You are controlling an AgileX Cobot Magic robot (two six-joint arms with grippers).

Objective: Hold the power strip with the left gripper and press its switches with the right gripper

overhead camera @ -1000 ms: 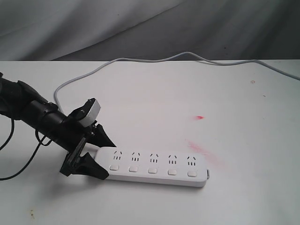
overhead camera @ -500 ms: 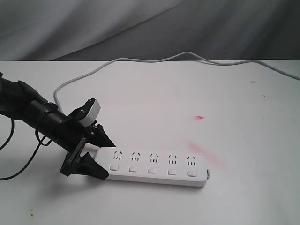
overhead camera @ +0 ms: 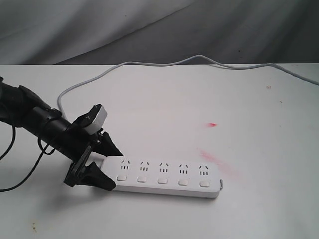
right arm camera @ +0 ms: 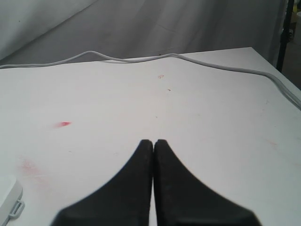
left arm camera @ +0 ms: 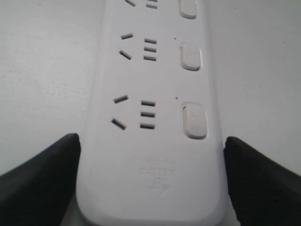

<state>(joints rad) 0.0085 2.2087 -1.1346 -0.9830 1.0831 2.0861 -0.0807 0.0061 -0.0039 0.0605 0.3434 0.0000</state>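
The power strip lies flat near the front edge of the white table, running left to right, sockets and switches up. Its left end sits between the black fingers of the left gripper, whose slim arm slopes down from the far left with a white block on top. Only the left wrist view shows the grip closely: each finger presses one long edge of the strip, so the pincer is clamped on it, just short of the nearest switch. A faint embossed mark at that end cannot be read. The right gripper appears only in its own wrist view, fingers together on nothing, above bare table to the right of the strip. Farther back are red smudges, then the grey cord snaking along the far edge.
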